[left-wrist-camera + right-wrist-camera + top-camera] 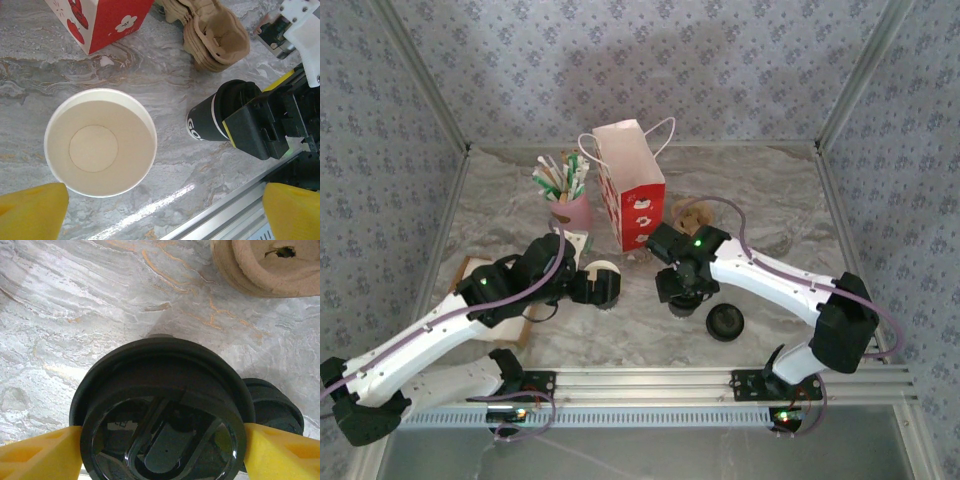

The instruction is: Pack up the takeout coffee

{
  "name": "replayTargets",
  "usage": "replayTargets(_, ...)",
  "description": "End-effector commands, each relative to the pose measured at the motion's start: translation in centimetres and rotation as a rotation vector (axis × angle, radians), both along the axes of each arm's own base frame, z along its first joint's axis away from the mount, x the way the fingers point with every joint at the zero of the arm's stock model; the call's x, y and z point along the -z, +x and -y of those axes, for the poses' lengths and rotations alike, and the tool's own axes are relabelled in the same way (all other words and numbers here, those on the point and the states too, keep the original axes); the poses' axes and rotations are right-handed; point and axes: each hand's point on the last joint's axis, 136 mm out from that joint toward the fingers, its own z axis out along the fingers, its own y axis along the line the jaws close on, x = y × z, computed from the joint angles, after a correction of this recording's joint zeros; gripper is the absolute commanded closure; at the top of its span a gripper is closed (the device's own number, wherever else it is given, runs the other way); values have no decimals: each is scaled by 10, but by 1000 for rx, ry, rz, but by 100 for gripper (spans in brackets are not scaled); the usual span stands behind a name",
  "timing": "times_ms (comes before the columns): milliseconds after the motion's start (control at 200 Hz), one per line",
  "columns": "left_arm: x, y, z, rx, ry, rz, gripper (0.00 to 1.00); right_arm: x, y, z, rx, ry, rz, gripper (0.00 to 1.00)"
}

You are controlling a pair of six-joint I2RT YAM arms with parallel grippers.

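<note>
Black lid (160,405), one of two, sat clamped in right end effector (161,452); left end effector (162,211) gaped near one upright white cup (100,142).

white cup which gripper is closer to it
Left: the left gripper hangs directly over the white cup, fingers open; the right gripper is off to its right, fingers clamping a black lid.
</note>
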Motion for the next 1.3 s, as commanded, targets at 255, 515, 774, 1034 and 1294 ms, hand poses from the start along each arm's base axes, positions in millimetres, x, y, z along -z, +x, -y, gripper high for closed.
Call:
replayTargets(255,0,3,3,-7,-21,0,0,2,5,5,34,-8,-12,17)
replayTargets(515,-1,3,3,-4,-21,0,1,3,5,3,33,0,-15,22)
replayTargets(774,-2,3,3,-2,-25,-1,1,-4,4,5,35,8,-7,28)
replayTargets(1034,-2,4,4,-1,-35,0,1,-26,0,10,41,44,22,29)
replayTargets(1294,-10,7,14,24,-49,8,1,-63,2,30,87,100,83,28)
